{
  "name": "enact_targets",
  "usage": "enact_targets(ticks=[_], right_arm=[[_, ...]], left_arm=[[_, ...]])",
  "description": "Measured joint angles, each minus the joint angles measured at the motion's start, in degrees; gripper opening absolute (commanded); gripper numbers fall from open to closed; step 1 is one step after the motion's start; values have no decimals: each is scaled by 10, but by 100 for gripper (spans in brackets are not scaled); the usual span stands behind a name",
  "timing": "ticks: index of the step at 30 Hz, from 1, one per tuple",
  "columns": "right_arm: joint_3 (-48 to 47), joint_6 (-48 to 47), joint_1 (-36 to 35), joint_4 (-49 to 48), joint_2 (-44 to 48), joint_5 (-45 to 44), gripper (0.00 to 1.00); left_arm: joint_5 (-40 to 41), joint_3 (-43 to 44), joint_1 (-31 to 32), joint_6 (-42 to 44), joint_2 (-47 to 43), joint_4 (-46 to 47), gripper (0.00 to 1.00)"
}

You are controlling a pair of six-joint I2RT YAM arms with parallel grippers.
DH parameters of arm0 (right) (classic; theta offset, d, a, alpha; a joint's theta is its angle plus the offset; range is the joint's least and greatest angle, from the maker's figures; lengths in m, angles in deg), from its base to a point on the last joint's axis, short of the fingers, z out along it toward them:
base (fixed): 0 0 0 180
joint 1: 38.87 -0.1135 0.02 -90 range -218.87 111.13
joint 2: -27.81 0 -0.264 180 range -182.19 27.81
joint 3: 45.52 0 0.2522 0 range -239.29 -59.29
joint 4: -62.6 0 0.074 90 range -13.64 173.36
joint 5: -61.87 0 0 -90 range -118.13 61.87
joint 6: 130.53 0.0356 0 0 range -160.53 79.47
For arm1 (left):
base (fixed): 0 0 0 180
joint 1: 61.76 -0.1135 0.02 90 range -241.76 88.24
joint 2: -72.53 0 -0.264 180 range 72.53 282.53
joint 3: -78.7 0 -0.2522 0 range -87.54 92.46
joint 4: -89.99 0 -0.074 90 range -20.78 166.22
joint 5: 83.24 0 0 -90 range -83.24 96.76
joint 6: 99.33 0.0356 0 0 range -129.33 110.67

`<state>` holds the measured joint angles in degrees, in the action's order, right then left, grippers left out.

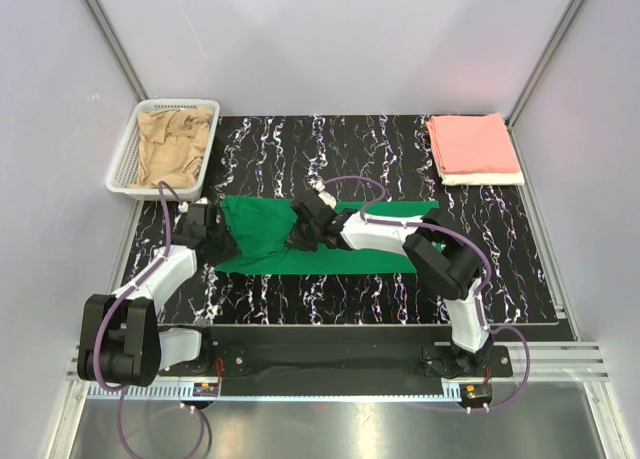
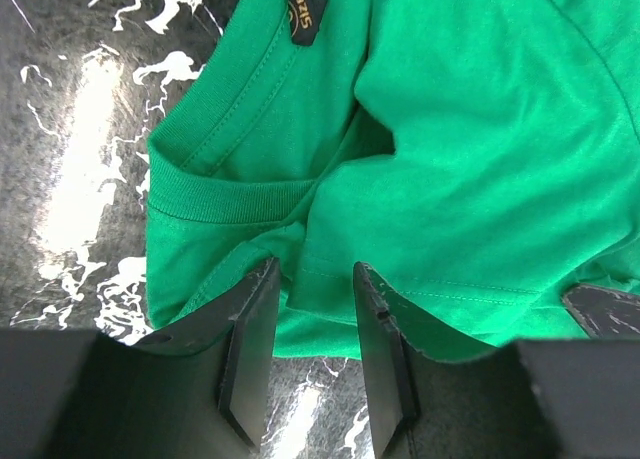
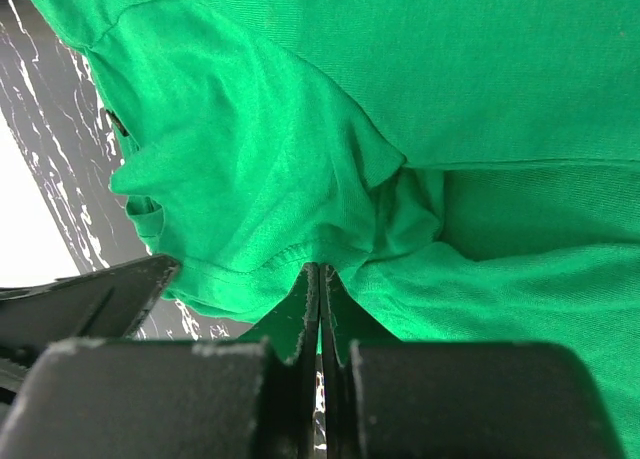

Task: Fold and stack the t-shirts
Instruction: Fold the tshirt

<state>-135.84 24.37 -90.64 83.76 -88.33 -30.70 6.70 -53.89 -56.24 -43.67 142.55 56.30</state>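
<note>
The bright green t-shirt (image 1: 330, 241) lies partly folded across the middle of the black marbled mat. My left gripper (image 1: 216, 237) is at its left end by the collar (image 2: 230, 179). In the left wrist view the gripper (image 2: 312, 284) is open, and a hem edge of the green t-shirt (image 2: 470, 159) sits between the fingertips (image 2: 252, 319). My right gripper (image 1: 306, 225) is over the shirt's middle. In the right wrist view it (image 3: 320, 271) is shut on a hem of the green cloth (image 3: 260, 179), pinching it. The salmon pink t-shirt (image 1: 472, 143) lies folded on the white one (image 1: 484, 179) at the back right. The tan-beige t-shirt (image 1: 172, 145) is crumpled in the basket.
The white mesh basket (image 1: 124, 165) stands at the back left corner of the mat (image 1: 300, 149). Grey walls and metal frame posts close in the back and sides. The arm bases sit along the near rail (image 1: 320, 359).
</note>
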Motion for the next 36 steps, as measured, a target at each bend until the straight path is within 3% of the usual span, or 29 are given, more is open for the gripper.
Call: enact_targets(ticks=[9,14,18,36], right_arm=[[0,-6,0,1,14,-8,0],[0,-8,0,2,17,-9,0],[0,-11,0,2,17,-9,0],[4,-35,0,11,65,-15,0]], left_arm=[[-2,-12,0,-8,-3,11,22],[-3,-6,1,-6,-9,1,20],[-3,9,2,-6,-24,-11,1],[75,53,75,-23,-98,-88,0]])
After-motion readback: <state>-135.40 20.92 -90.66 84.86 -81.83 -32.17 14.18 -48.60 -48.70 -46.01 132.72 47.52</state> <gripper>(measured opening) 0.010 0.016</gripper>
